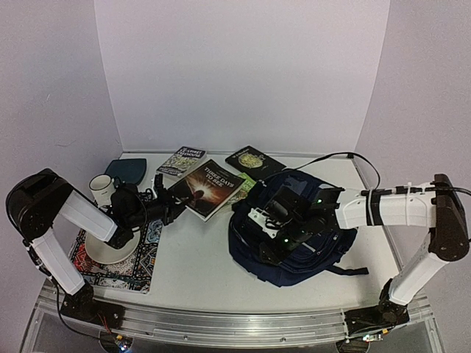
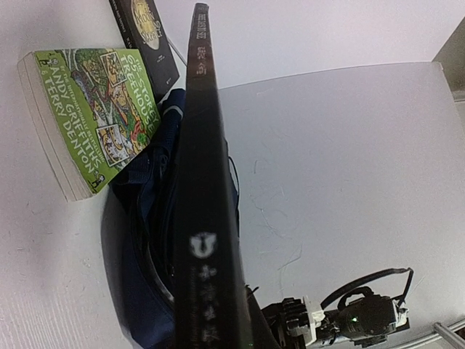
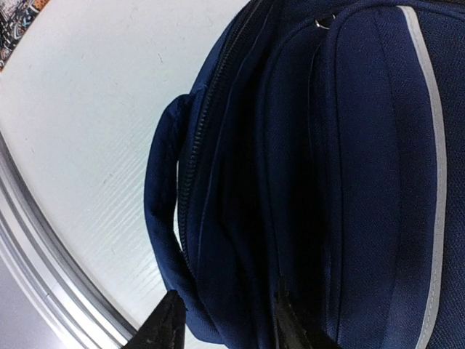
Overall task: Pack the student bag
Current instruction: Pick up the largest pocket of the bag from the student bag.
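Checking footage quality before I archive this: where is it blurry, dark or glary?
Top external: evenly lit and sharp, only soft shadows. Left wrist: the dark book sits close to the lens, underexposed and soft. Right wrist: the student bag fills the frame, slightly soft.

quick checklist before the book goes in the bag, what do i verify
1. Left tool clamped on the dark book: ok.
2. Right tool gripping the student bag: cannot tell; its fingers straddle a fold.
3. Bag's mouth open enough for the book: cannot tell.
4. Green book off the route: not ok, it lies between the held book and bag.
5. Right arm clear of the bag's top: not ok, it reaches over it.
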Controlling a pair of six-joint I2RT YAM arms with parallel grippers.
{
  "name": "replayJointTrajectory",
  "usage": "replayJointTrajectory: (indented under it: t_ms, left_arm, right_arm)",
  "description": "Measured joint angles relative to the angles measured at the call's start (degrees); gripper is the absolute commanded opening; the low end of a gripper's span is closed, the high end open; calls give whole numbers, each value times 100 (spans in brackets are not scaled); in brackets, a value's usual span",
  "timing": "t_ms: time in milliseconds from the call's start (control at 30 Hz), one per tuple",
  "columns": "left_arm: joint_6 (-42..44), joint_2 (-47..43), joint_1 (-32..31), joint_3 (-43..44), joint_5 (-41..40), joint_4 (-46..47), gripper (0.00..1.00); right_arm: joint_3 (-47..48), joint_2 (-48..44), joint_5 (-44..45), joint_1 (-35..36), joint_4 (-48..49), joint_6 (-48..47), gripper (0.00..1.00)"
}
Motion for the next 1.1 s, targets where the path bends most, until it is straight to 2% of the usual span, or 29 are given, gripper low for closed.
replayJointTrajectory:
  t_ms: [167,200,400,767,967,1100]
  left_arm:
    - [-2,-46,0,-25,157,-129,0]
    - [-4,-57,0,-38,192,-156,0]
    - [-13,-332,0,-202,399,-308,0]
    - [-28,-988,-224,-422,838,-815,0]
    - [-84,-1272,-417,-487,771,-870,0]
    - [-117,-1862,-483,-648,707,-1139,0]
  right_arm:
    - [128,198,211,5,-111,-122,2]
    - [151,199,277,9,-144,-160,0]
    - [387,150,725,39,-448,-274,0]
    - [822,-635,2104,55,-871,-358,0]
    - [1065,-757,2953,63,-960,-407,0]
    - [1264,-811,3431,61,-959,-498,0]
